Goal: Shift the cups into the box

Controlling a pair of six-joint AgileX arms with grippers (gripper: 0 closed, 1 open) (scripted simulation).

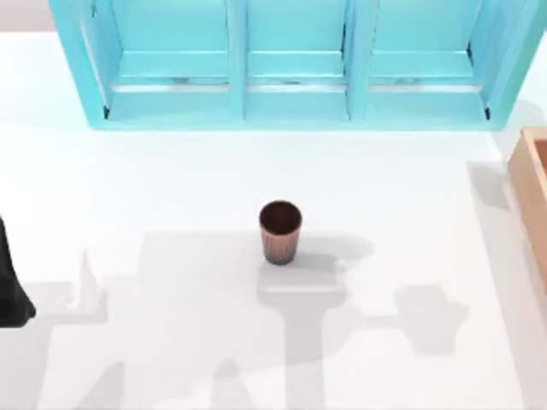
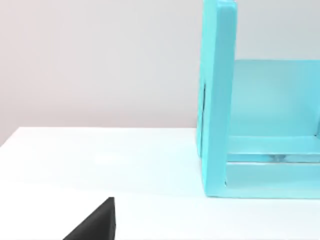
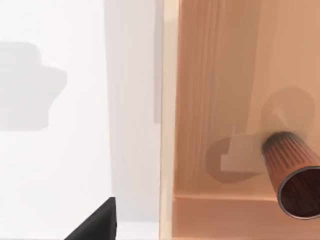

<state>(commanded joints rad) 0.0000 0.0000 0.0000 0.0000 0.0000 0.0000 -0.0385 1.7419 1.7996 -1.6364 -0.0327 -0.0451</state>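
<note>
One reddish-brown ribbed cup (image 1: 279, 231) stands upright at the middle of the white table, with nothing touching it. The tan box (image 1: 532, 184) shows at the right edge of the top view. In the right wrist view I look down into the box (image 3: 167, 100), where a second cup (image 3: 292, 175) rests on its orange-brown floor near a corner, dark mouth toward the camera. A black part of my right gripper (image 3: 95, 224) hangs over the table just outside the box wall, apart from that cup. My left arm (image 1: 10, 290) is parked at the table's left edge.
A big turquoise shelf unit (image 1: 291, 64) with three compartments spans the back of the table; its end wall (image 2: 217, 100) faces the left wrist camera. White table lies all around the standing cup, crossed by arm shadows.
</note>
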